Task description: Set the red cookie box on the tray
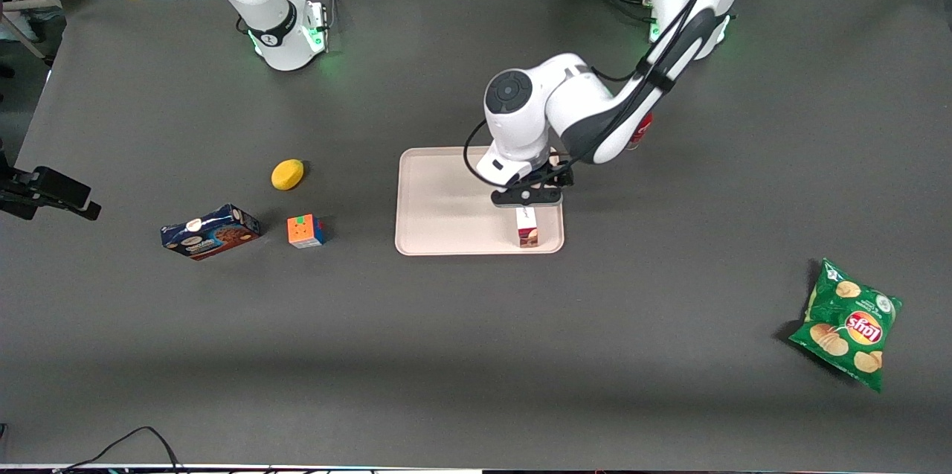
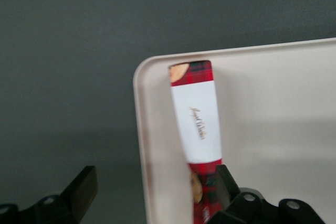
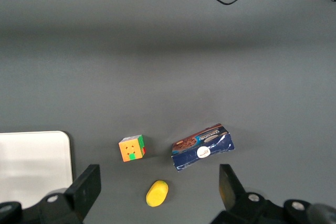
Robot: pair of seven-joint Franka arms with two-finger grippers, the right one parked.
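The red cookie box [image 1: 527, 228] lies on the tray [image 1: 446, 199], in the corner nearer the front camera and toward the working arm's end. In the left wrist view the red cookie box [image 2: 195, 124] rests flat along the rim of the tray [image 2: 273, 103], white label up. My left gripper [image 1: 526, 199] is well above the box's end that is farther from the front camera. The gripper [image 2: 155, 182] is open wide; one finger [image 2: 224, 182] is over the tray, the other finger [image 2: 84, 187] is out over the dark table. Nothing is gripped.
A dark-blue cookie box [image 1: 210, 231], a colour cube [image 1: 306, 231] and a yellow lemon [image 1: 287, 174] lie toward the parked arm's end. A green chips bag [image 1: 848, 323] lies toward the working arm's end, nearer the front camera. A red object [image 1: 643, 128] shows partly past the arm.
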